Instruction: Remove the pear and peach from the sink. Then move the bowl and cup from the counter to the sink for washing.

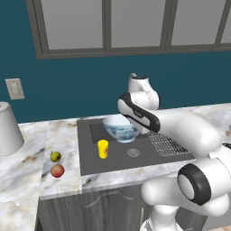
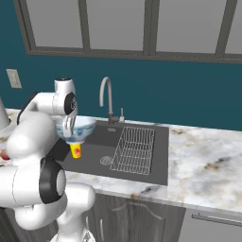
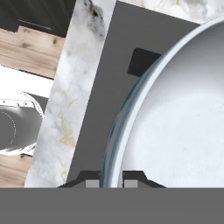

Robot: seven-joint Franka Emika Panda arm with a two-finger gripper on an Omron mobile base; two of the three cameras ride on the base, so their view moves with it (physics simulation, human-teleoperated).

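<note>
My gripper (image 3: 111, 181) is shut on the rim of the pale bluish-white bowl (image 3: 175, 122), one finger on each side of its edge. The bowl (image 1: 118, 128) hangs over the back of the dark grey sink (image 1: 122, 160), just above the basin. A yellow cup (image 1: 103, 149) stands upright in the sink, in front of and below the bowl (image 2: 81, 128). The pear (image 1: 55, 156) and the peach (image 1: 57, 171) lie side by side on the marble counter (image 1: 27, 158), left of the sink. In the right base view the gripper (image 2: 70, 125) points down at the bowl's near rim.
A curved steel faucet (image 2: 108, 94) rises behind the sink. A wire rack (image 2: 134, 149) fills the basin's right half, near the round drain (image 2: 107, 160). A large grey-white conical vessel (image 1: 6, 128) stands on the counter at the far left. Open marble lies to the right (image 2: 203, 160).
</note>
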